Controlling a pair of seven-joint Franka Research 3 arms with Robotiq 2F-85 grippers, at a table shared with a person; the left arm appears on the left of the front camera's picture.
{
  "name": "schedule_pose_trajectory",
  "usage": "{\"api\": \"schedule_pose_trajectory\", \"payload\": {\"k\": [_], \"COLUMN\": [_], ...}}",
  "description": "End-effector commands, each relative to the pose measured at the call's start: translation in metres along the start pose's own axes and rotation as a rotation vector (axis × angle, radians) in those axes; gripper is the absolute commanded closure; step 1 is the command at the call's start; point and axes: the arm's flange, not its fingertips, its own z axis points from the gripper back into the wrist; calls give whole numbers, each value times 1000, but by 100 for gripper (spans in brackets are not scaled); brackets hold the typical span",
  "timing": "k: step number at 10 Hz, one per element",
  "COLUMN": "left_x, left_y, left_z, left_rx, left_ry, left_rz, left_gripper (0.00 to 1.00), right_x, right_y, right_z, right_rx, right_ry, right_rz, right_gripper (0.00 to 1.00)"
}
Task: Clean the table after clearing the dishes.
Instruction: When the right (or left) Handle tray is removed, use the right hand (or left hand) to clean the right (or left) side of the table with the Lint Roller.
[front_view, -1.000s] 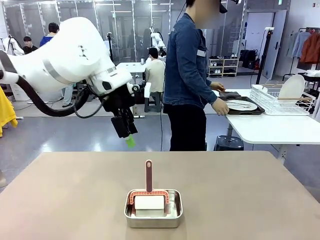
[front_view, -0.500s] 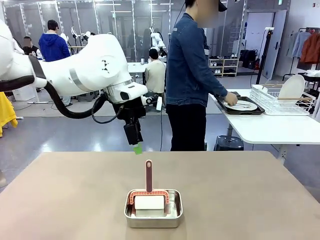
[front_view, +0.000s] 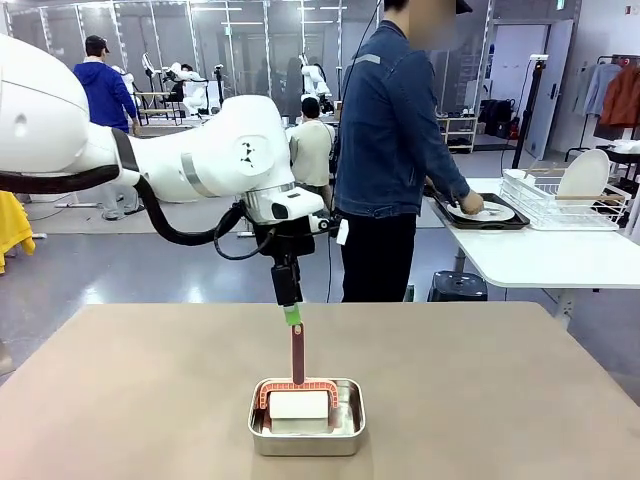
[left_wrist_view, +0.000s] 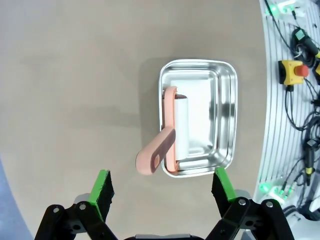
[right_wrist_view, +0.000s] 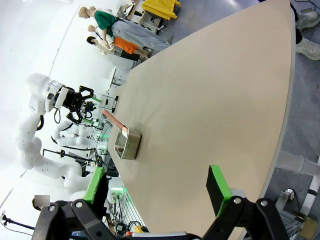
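One small rectangular steel pan (front_view: 306, 441) holding one pink-handled white roller (front_view: 297, 352) sits on the tan-brown table (front_view: 480, 380). Two grippers are spread and empty, the left gripper (front_view: 292, 317) over the handle's tip, the right gripper (right_wrist_view: 157, 182) elsewhere.

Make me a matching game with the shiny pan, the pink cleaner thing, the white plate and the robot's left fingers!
Things:
1. steel pan
2. pink-handled cleaner
3. white plate
4. left gripper

Places or states:
A. on the dark tray
B. fingers open, just above the pink handle
C. on the tan table
D. standing in the pan

Right pairs: 1-C, 2-D, 3-A, 4-B.
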Motion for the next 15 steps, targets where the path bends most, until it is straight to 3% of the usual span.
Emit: {"api": "schedule_pose_trajectory", "payload": {"k": [1,10,11,12,14,15], "left_x": [7,9,10,11,13,12], "left_y": [8,17,19,20,21,23], "left_z": [-9,-69,-71,-72,-72,-73], "left_rx": [-58,-162,-178,-172,-168,-166], "left_ry": [46,164,149,142,114,120], "left_rz": [30,22,14,19,20,27], "left_gripper": [0,0,7,25,70,98], "right_x": [-2,-2,-2,-2,-2,-2], "right_y": [4,4,4,4,4,4], "right_z": [0,0,0,0,0,0], "right_rx": [9,9,9,9,9,9], "right_ry": [0,0,0,0,0,0], "right_rz": [9,9,9,9,9,9], "right_gripper": [0,0,0,0,0,0]}}
